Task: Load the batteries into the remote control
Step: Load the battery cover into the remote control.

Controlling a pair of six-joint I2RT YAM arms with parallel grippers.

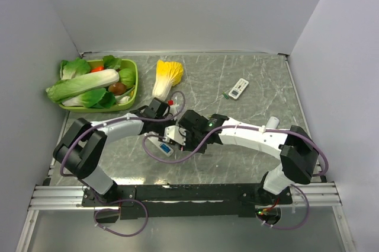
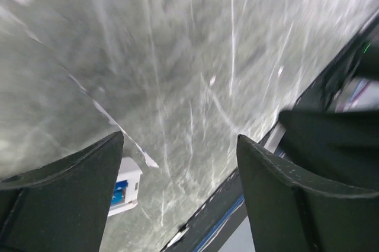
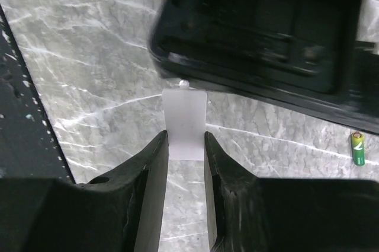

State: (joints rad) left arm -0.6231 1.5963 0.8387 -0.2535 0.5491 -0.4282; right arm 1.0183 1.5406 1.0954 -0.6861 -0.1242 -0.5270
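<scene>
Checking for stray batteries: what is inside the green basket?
Leafy greens, a long white vegetable, something red and something brown. The basket floor beneath them is covered.

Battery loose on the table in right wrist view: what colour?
Green battery, clearest in the right wrist view.

Grey-green marbled table [image 1: 254,86] with 6 things lying on it.
At the far left sits 1 green tray [image 1: 135,83] heaped with leafy vegetables. Just right of it, 1 yellow-and-white cabbage [image 1: 166,77] lies with its stem pointing near. Further right, well apart from both, 1 white remote [image 1: 238,88] lies at a slant, with 1 small green battery [image 1: 225,95] just beside its near-left end. Near the middle of the table lies 1 white block [image 1: 164,147] with a blue patch.
</scene>
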